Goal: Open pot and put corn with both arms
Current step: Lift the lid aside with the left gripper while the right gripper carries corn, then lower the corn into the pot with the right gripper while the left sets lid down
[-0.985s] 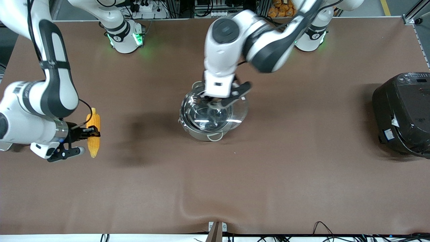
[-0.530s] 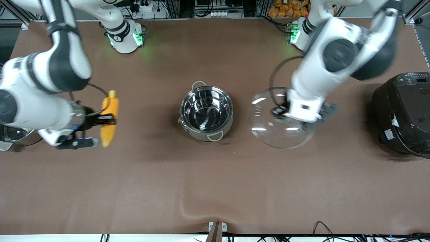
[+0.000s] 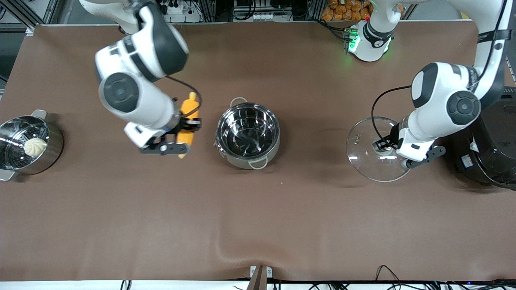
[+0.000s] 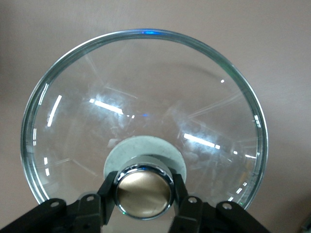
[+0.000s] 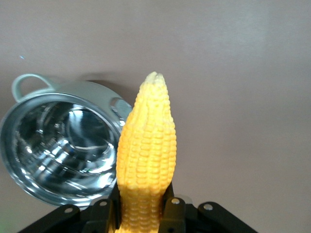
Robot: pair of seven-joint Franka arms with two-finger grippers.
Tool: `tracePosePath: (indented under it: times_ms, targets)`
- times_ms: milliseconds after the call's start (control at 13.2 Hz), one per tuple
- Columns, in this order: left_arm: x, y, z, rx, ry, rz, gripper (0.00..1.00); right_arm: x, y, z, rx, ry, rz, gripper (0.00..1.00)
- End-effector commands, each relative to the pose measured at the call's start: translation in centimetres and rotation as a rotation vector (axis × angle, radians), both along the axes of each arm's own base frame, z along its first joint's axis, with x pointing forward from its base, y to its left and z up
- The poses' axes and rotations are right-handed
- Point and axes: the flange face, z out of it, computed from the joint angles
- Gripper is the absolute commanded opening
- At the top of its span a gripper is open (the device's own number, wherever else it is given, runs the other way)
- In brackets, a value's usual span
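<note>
Right hand [image 3: 183,139] is clamped on the corn [image 3: 188,121], gripping near its middle, so the cob sticks out on both sides of the fingers [image 5: 171,208]. It hangs over bare surface [image 3: 258,225] at about 9 o'clock of the pot [image 3: 248,135], just beside the rim and not yet above the opening. Pot is open and empty, mid-surface.

Left hand [image 3: 393,150] is clamped on the lid knob [image 4: 144,192], fingers [image 4: 108,194] on both sides of it. It holds the lid [image 3: 373,149] over the surface at 3 o'clock of the pot, well apart from it, close to the rice cooker [image 3: 489,137]. The lid rim doesn't touch the surface.

Risks we see:
- Corn is about as long as the pot is wide. If we release it crosswise or off-centre, it could bridge the rim or tip out.
- The middle grip leaves about half the cob out on each side. A tip strike on the near pot wall could twist the cob in the fingers or shove the pot.
- Going in too low from 9 o'clock, the hand could clip the rim.
- The lid is glass and held by the knob only. A release from height could crack it or let it slide. It also has little clearance to the cooker.

Steamer with bun [image 3: 34,147] sits at the right arm's end, out of the way.
</note>
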Motion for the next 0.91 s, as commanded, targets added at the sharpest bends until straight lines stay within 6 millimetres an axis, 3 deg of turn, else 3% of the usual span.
tracePosePath:
  times_ms: [0, 152, 303, 455, 833]
  targets:
    - [-2.6, 2.0, -2.0, -0.017, -0.05, 0.02, 0.0, -1.0, 3.2, -1.6, -0.02, -0.029, -0.037, 0.16]
    - [-3.2, 2.5, -4.7, -0.014, -0.048, 0.019, 0.0, -2.4, 7.1, -3.5, -0.022, -0.048, -0.051, 0.16]
    - [-3.7, 3.9, -7.1, -0.018, -0.058, 0.038, 0.0, -3.7, 9.7, -5.7, -0.018, -0.065, -0.041, 0.16]
    - [-3.8, 5.2, -8.9, -0.022, -0.063, 0.06, 0.0, -5.0, 11.0, -8.3, -0.012, -0.083, -0.04, 0.16]
    - [-3.9, 5.1, -12.3, -0.035, -0.09, 0.066, 0.0, -7.2, 13.9, -13.1, -0.009, -0.107, -0.036, 0.16]
